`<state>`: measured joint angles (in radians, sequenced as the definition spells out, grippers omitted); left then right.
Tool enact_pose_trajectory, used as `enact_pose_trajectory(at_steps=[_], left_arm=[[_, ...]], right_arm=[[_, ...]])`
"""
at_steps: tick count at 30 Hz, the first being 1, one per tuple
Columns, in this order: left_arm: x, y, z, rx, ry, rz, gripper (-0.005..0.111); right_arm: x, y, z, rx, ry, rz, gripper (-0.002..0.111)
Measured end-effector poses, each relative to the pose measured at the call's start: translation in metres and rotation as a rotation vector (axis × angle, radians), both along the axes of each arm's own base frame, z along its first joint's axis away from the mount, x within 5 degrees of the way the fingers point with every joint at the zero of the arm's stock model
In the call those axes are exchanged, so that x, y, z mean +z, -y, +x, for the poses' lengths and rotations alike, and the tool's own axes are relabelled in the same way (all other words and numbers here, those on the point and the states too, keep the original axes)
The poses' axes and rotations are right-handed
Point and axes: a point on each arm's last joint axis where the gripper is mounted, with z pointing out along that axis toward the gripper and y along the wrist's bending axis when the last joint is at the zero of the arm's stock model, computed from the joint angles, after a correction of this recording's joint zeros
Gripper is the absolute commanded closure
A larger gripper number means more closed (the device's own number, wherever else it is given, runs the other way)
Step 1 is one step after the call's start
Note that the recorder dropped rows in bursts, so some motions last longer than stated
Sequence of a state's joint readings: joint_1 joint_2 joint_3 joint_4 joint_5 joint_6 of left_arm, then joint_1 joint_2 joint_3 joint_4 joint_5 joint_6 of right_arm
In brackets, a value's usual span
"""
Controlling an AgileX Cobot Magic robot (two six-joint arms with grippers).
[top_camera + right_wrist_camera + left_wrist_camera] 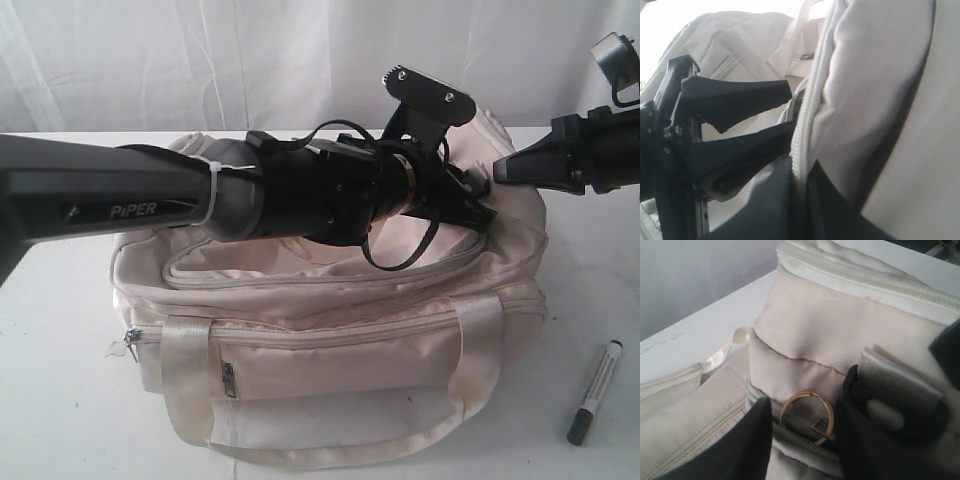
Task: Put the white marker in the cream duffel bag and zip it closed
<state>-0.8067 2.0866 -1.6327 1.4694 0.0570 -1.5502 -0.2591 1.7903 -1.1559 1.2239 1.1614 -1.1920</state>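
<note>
The left gripper [803, 415] has its fingers [750, 445] apart, straddling the gold ring pull [807, 394] of the zip without clamping it. The right gripper [500, 171] is closed tight, apparently pinching the zip seam at the upper right of the cream duffel bag [330, 350], which fills mid-frame with its top flap unzipped and open. The white marker [597, 392] lies on the table [60, 400] at the lower right of the exterior frame, just off the bag's right end. Its long axis runs near vertical, leaning right at the top. It sits well below both grippers. The right arm is nearer, so the pick likely falls to it.
</note>
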Motion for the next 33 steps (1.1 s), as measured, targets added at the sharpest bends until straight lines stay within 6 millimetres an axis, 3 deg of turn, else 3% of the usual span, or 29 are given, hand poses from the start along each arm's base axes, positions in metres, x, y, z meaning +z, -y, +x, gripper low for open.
enact_pose_trajectory(at_steps=[4, 6, 7, 12, 19, 20, 26, 33], left_arm=[[0.000, -0.001, 0.001, 0.007, 0.003, 0.006, 0.076], [-0.002, -0.002, 0.002, 0.010, 0.003, 0.011, 0.104], [-0.005, -0.001, 0.002, 0.010, -0.002, 0.016, 0.107], [-0.006, 0.003, 0.001, -0.041, -0.002, 0.014, 0.107], [0.054, -0.008, -0.011, -0.068, 0.128, -0.019, 0.107], [0.057, -0.011, -0.012, -0.063, 0.133, -0.016, 0.105], [0.040, -0.025, -0.003, 0.009, 0.074, -0.004, 0.060], [0.019, -0.036, 0.016, 0.031, 0.008, -0.031, 0.057]], right_arm=[[0.000, 0.000, 0.000, 0.000, 0.000, 0.000, 0.108], [0.000, 0.000, 0.000, 0.000, 0.000, 0.000, 0.108], [0.000, 0.000, 0.000, 0.000, 0.000, 0.000, 0.108], [0.000, 0.000, 0.000, -0.002, 0.000, -0.001, 0.108], [0.000, 0.000, 0.000, -0.003, 0.001, -0.002, 0.108], [0.000, 0.000, 0.000, -0.003, 0.001, -0.002, 0.108], [0.000, 0.000, 0.000, -0.003, 0.001, -0.002, 0.108], [0.000, 0.000, 0.000, -0.005, 0.001, -0.003, 0.108]])
